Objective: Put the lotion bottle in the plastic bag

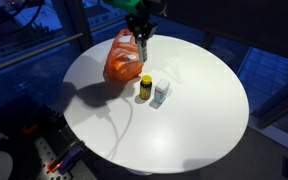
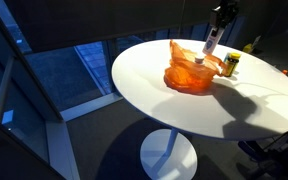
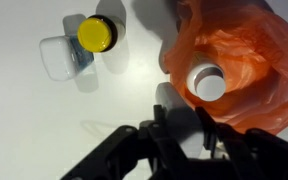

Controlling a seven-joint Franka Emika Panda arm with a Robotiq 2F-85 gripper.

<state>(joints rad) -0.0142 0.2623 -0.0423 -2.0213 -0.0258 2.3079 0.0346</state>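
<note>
Claw (image 3: 182,125) hangs with jaws closed on a white bottle above the white-capped bottle (image 3: 208,82) standing in the orange bag (image 3: 254,60) (a yellow-lidded jar (image 3: 96,35) stands just beside it on the table (image 3: 24,130)).

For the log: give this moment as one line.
bottle in bag, cap up | pincer above bag, gripping a white bottle | jar beside bag
</note>
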